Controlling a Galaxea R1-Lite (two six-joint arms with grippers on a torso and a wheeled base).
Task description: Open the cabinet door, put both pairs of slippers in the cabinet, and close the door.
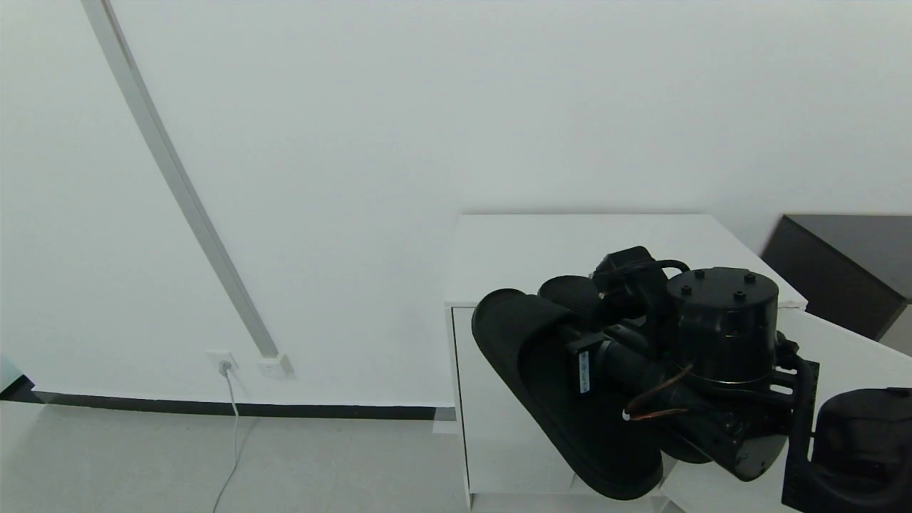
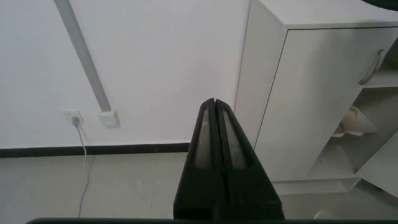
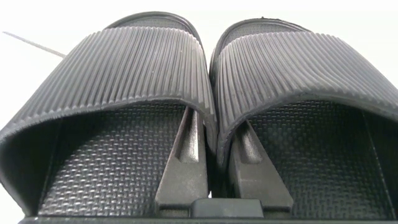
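White wall (image 1: 427, 107) takes up most of what lies ahead of me, with grey floor (image 1: 142, 456) below it past a dark skirting line. From my head camera the white cabinet (image 1: 584, 246) stands at about 4 o'clock, its back to the wall. A dark piece of furniture (image 1: 848, 263) sits near it at its 3 o'clock.

My left wrist camera shows the cabinet's closed door (image 2: 317, 106) with its handle (image 2: 371, 66). At 3 o'clock of that door the compartment stands open, with a pale slipper (image 2: 352, 121) lying on a shelf and the open door (image 2: 385, 167) swung out at 5 o'clock.

The black slippers (image 1: 541, 370) hang in the air before the cabinet's near corner, side by side, toes toward 11 o'clock. My right pincer (image 3: 216, 127) holds them: one finger (image 3: 186, 165) lies inside each slipper, and the two inner side walls are squeezed between the fingers. My left pincer (image 2: 215, 118) has its fingers pressed flat together on nothing, and it points at the wall and floor at 9 o'clock of the cabinet.

A grey strip (image 1: 178, 185) runs down the wall from 11 o'clock to a small box (image 1: 274, 367). A socket (image 1: 222, 361) sits just at 9 o'clock of the box, and a cable (image 1: 231, 442) drops from it to the floor.
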